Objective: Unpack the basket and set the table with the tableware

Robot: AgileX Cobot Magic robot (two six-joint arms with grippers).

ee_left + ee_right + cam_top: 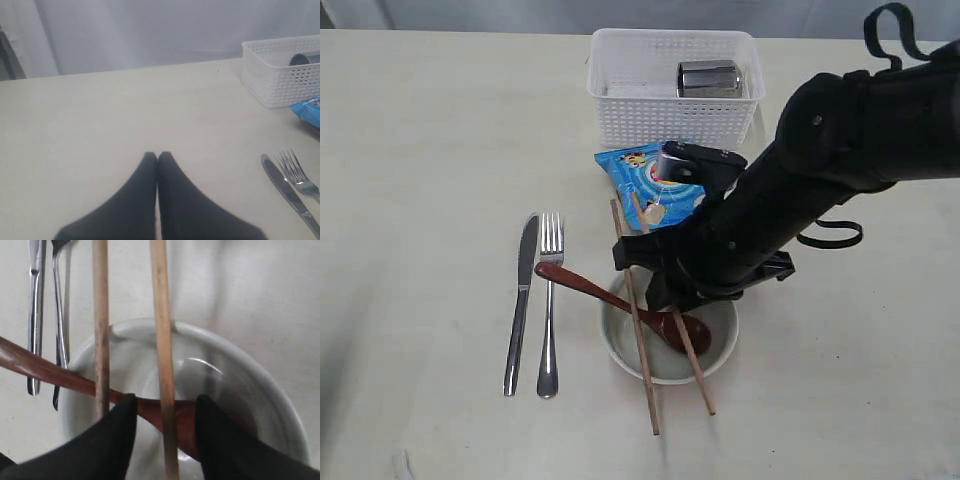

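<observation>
Tabletop [420,150], pale and wide, carries everything. One black arm [840,130], the right one, reaches in from the right side of the exterior view and covers part of the bag and the far edge of the bowl. One white basket [660,120] with lattice walls stands at the far side of the table, and one steel cup [708,78] is inside it, apparently lying on its side. One blue chip bag [638,180] lies flat just in front of the basket. One off-white bowl [616,350] stands nearer, in front of the bag. Two wooden chopsticks [645,370] lie across the bowl, with their far ends over the bag and their near ends past the rim. One dark red spoon [585,283] has its head in the bowl, under the chopsticks, and its handle leans out over the left rim. One knife [520,300] and one fork [549,310] lie side by side on the table left of the bowl, the knife on the outside. The right gripper [165,402] hangs over the bowl with its jaws apart; one chopstick runs between them with a gap on each side, so nothing is gripped. The left gripper [158,156] is closed with its fingers together, holds nothing, and stands over bare table well left of the knife.
</observation>
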